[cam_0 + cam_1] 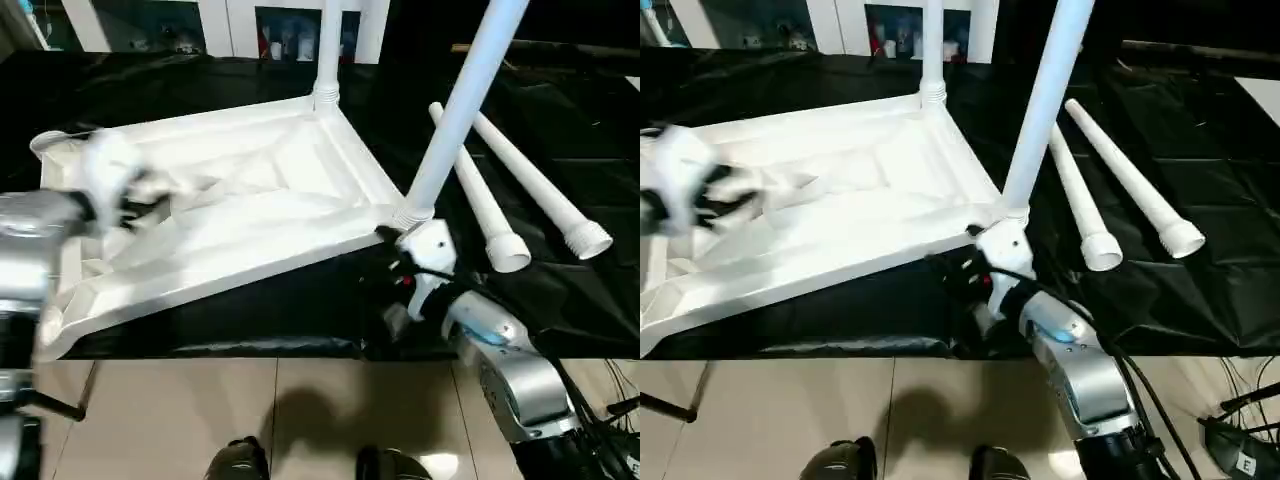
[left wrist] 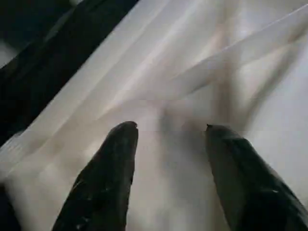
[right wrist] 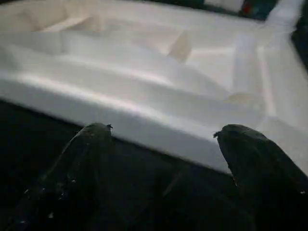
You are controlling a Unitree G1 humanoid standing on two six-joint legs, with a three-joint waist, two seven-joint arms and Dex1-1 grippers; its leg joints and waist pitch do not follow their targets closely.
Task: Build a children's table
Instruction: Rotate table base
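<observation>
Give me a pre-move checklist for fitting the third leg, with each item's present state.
1. Table top lies underside up on the black sheet: ok.
2. Two legs stand in corner sockets, the far leg and the near leg: ok; whether they are fully seated, cannot tell.
3. Two loose legs lie on the sheet to the right of the top, ready to pick: ok.
4. Right gripper has its fingers apart with nothing between them, facing the top's edge: ok.
5. Left gripper has its fingers apart over the ribbed underside, holding nothing: ok.
6. Left-side corner sockets free to take a leg: cannot tell.
</observation>
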